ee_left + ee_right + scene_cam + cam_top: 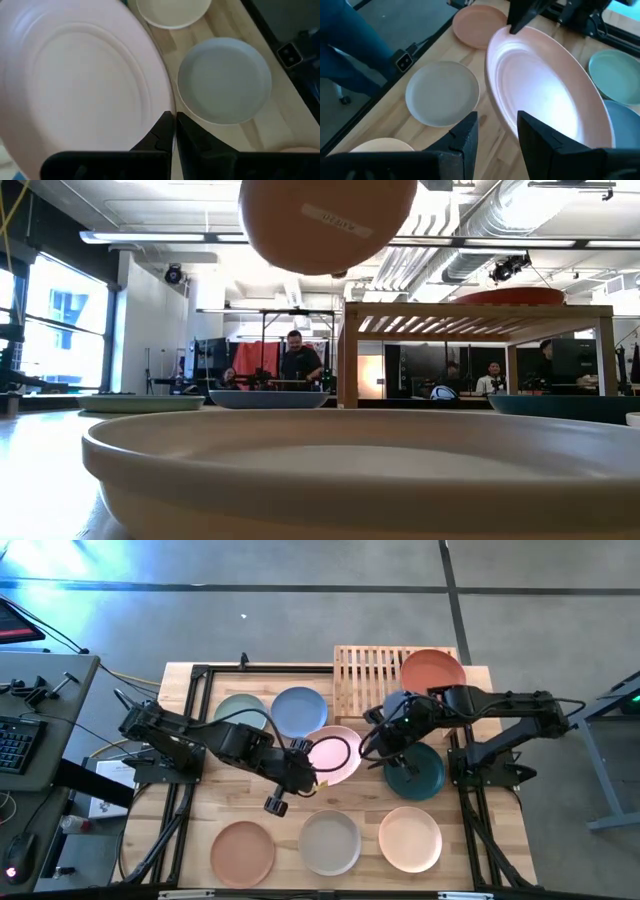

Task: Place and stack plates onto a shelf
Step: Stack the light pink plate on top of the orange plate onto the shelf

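The pink plate [335, 753] hangs tilted above the table's middle, with my left gripper [305, 758] shut on its left rim. In the low view its underside [330, 220] shows high up. My right gripper [495, 120] is open at the plate's right side, its fingers standing on either side of the rim there without visibly touching it. The shelf [365, 680] stands at the far edge with a red-orange plate [432, 670] lying flat on its right half. My left gripper pinches the pink plate's rim [172, 107] between its two fingers, one on the plate's upper face and one on its underside. The fingers [162, 132] come from the table's left, slanting down. The plate is lifted clear of the table and tilted.
Plates lie flat on the table: mint green [240, 712] and blue [298, 710] at the far left, dark teal [415, 772] under my right arm, terracotta [243, 850], grey-white [330, 840] and peach [410, 838] along the near edge. The shelf's left half [360, 675] is bare slats.
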